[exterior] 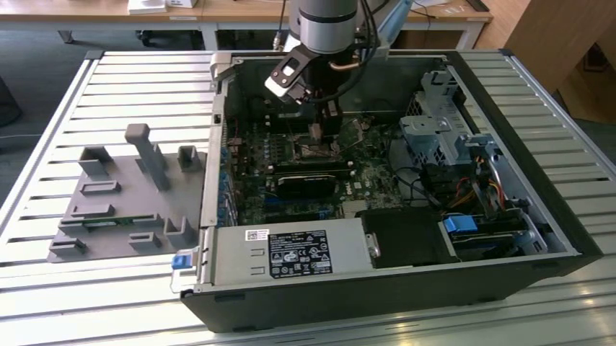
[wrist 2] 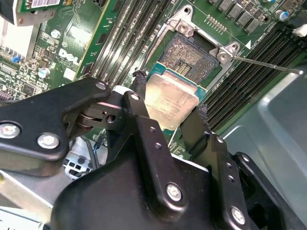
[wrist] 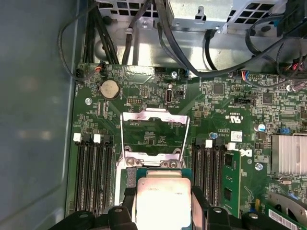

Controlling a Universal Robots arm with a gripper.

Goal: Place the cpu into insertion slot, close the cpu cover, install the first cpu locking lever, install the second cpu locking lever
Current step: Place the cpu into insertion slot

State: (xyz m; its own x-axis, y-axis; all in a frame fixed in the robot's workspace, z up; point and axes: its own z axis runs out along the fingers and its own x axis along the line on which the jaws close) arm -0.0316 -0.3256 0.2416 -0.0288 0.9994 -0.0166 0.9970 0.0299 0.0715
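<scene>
My gripper (wrist 2: 169, 98) is shut on the cpu (wrist 2: 170, 103), a flat square chip with a silvery top, held by two opposite edges between the black fingers (wrist 2: 139, 91). The cpu (wrist: 163, 201) hangs just above the open insertion slot (wrist 2: 186, 53), whose contact field is bare. The cpu cover (wrist: 153, 113), a thin silvery frame, is swung open on the far side of the slot. A thin locking lever (wrist 2: 268, 64) sticks out free beside the slot. In the exterior view the gripper (exterior: 322, 119) hangs inside the computer case over the motherboard (exterior: 288, 155).
Rows of memory slots (wrist: 93, 172) flank the slot on both sides. A green circuit card stands in the board nearer the power supply (exterior: 288, 252). Cables (wrist: 182, 48) and a drive cage (exterior: 433, 133) crowd the case. A grey fixture plate (exterior: 125, 202) sits outside the case.
</scene>
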